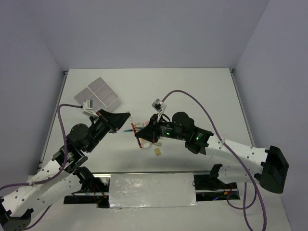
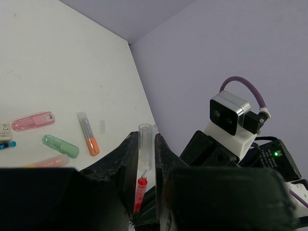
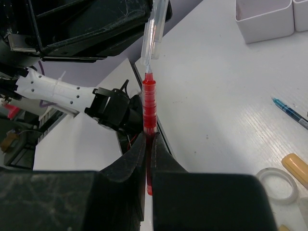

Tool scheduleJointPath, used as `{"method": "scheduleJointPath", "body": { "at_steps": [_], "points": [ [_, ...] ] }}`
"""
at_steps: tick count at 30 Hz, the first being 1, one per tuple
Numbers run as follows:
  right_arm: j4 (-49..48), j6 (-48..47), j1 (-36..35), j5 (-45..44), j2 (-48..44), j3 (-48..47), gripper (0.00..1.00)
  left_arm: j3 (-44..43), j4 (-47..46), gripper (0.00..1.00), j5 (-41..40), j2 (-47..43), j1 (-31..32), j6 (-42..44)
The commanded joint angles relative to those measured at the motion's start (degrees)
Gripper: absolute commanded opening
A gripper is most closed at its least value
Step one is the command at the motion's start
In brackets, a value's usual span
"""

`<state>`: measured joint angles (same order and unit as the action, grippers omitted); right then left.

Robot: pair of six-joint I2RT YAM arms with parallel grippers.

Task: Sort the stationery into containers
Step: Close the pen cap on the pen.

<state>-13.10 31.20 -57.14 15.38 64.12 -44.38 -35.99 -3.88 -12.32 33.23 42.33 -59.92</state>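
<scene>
My right gripper (image 3: 150,140) is shut on a thin red pen (image 3: 149,103) and holds it above the table. My left gripper (image 2: 146,137) is shut on the pen's clear cap (image 2: 145,144). The red pen's tip (image 2: 140,188) sits right at the mouth of the cap (image 3: 154,29). In the top view the two grippers, left (image 1: 126,118) and right (image 1: 144,132), meet at mid-table with the red pen (image 1: 138,140) between them. The white trays (image 1: 97,94) stand at the far left. Pink (image 2: 33,121), green (image 2: 60,146) and orange-tipped (image 2: 88,133) markers lie on the table.
A blue pen (image 3: 288,110), a clear tape ring (image 3: 276,185) and a tan marker end (image 3: 296,166) lie near the right gripper. A tan eraser (image 1: 157,151) lies in front of the arms. The white trays show far left.
</scene>
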Motion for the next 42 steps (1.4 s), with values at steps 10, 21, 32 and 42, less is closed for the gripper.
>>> {"method": "scheduleJointPath", "body": {
  "at_steps": [10, 21, 32, 42],
  "points": [
    [0.36, -1.41, -0.42, -0.17, 0.48, -3.96, 0.0, -1.46, -2.01, 0.0, 0.63, 0.08, 0.3, 2.09],
    [0.45, -1.14, -0.42, -0.17, 0.57, -4.05, 0.0, -0.93, -1.3, 0.0, -0.25, -0.45, 0.3, 2.7],
    [3.08, -2.02, 0.1, -1.49, 2.15, -7.3, 0.0, 0.13, -4.47, 0.0, 3.7, -0.27, 0.21, 4.29],
    [2.91, -1.93, 0.46, -2.02, 1.54, -7.83, 0.0, 1.44, -6.57, 0.0, 5.46, -1.07, 0.3, 7.1]
  ]
}}
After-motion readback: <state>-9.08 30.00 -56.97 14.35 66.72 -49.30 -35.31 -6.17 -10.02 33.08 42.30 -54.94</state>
